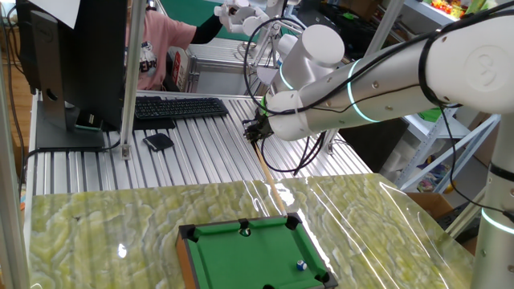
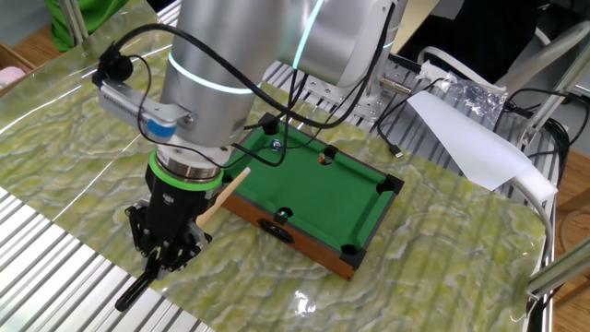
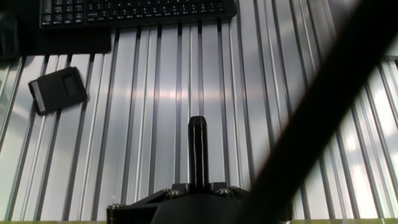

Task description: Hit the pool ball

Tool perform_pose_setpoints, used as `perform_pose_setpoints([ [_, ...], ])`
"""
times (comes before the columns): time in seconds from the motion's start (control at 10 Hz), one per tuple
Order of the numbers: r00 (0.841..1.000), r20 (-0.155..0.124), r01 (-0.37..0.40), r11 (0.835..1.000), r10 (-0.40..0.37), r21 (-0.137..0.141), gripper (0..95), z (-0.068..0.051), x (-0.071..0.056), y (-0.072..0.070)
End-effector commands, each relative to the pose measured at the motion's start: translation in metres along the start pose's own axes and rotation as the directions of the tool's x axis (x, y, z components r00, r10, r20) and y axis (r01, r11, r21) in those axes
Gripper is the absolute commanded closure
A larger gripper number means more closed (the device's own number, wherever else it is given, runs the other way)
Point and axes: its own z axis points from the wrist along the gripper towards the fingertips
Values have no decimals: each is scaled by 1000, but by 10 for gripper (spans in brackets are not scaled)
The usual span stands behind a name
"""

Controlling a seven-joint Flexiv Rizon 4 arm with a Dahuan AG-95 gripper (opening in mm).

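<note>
The mini pool table has green felt and a wooden rim and sits on the marbled mat. The pool ball, tiny and blue with a white patch, lies on the felt near one corner. A darker small ball rests by a pocket. My gripper hangs above the mat's edge, shut on a wooden cue stick. The cue slopes down toward the table rim, its tip short of the blue ball. In the hand view the cue's black butt sticks out beyond my gripper.
A black keyboard, a small black box and a monitor stand on the slatted metal table behind the mat. A person in pink sits beyond. White paper lies to one side. A dark cable crosses the hand view.
</note>
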Motion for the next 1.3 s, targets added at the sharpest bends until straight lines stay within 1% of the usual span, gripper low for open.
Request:
perform_pose_setpoints([
  [0.1, 1000, -3, 0, 1000, 0, -2, 950, 0, 0, 0],
  [0.4, 1000, -19, 7, 1000, -7, -3, 950, 0, 0, 0],
  [0.5, 1000, -27, 14, 1000, -14, -2, 950, 0, 0, 0],
  [0.6, 999, -43, 19, 1000, -19, 0, 950, 0, 0, 1],
  [0.8, 999, -44, 14, 1000, -14, -3, 950, 0, 0, 1],
  [0.9, 999, -52, 17, 1000, -17, -5, 950, 0, 0, 1],
  [1.1, 999, -55, -2, 1000, 1, -18, 950, 0, 0, 1],
  [1.3, 999, -54, 4, 1000, -5, -18, 950, 0, 0, 1],
])
